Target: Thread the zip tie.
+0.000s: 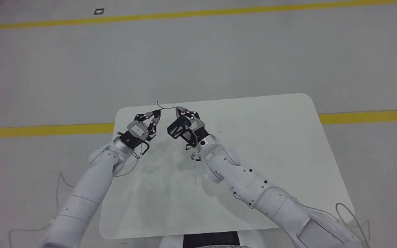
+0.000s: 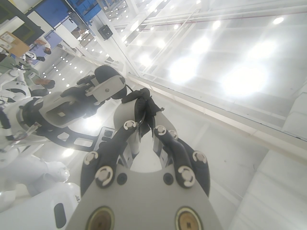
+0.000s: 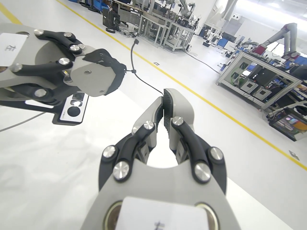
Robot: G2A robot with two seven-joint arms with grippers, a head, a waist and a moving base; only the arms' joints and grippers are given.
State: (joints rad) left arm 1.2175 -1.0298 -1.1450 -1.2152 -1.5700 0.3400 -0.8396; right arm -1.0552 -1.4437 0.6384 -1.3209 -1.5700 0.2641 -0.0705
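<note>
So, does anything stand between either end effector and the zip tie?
Nothing visible. The right end effector is shut on one end of the zip tie, the left end effector grips it farther along, and the stretch between them is clear.

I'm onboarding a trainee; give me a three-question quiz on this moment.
1. True or false: the thin black plastic zip tie lies flat on the white rounded table.
2. The left gripper and right gripper: which grip the tie? A) left only B) right only C) both
3. Fill in: the right gripper is ____ on the tie.
Key: 1 false, it is held clear of the table; 2 C; 3 shut.
</note>
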